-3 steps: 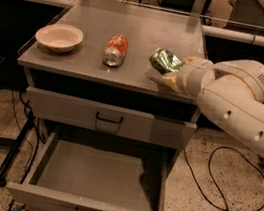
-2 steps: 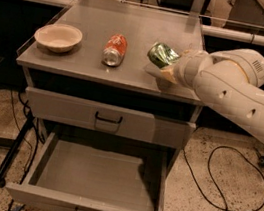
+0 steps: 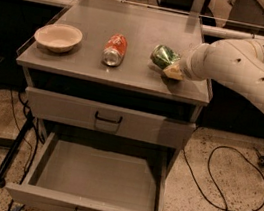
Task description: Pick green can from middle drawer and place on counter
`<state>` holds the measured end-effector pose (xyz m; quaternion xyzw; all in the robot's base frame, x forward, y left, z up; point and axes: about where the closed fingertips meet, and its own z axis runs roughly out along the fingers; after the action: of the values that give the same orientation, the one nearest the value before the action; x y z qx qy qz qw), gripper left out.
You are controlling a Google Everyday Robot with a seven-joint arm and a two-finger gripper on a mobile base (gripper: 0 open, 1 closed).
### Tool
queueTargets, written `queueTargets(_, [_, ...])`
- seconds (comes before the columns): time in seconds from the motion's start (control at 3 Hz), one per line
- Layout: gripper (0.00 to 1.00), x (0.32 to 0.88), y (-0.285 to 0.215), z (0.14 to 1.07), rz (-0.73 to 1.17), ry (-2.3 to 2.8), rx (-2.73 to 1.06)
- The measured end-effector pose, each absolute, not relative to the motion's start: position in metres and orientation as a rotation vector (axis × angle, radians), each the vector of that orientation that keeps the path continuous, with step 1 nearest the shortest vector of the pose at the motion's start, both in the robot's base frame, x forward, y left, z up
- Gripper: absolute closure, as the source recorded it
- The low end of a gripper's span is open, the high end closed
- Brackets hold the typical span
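Tan fingers [image 3: 174,74] of the gripper [image 3: 169,66] clasp the green can [image 3: 162,55], tilted near the counter's [image 3: 136,24] front right corner. An orange can [image 3: 115,49] lies mid-counter and a bowl [image 3: 57,37] sits by the left edge. The middle drawer [image 3: 99,175] stands open below.

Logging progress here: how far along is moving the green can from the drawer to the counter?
Done: the small dented green drinks can is out of the wide grey metal middle drawer, which stands open and bare. In hand: the gripper is against the can above the flat grey metal counter, near its front right. Left: release and retreat; whether the can already rests there, I cannot tell.
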<state>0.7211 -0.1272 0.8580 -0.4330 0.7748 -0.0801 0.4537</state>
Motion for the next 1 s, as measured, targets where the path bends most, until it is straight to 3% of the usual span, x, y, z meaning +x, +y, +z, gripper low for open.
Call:
queueTargets(0.67, [0.98, 0.7262, -0.1383, 0.8443, -0.113, 1.945, -1.187])
queueTargets(1.0, [0.73, 0.7262, -0.1383, 0.8443, -0.113, 1.945, -1.187])
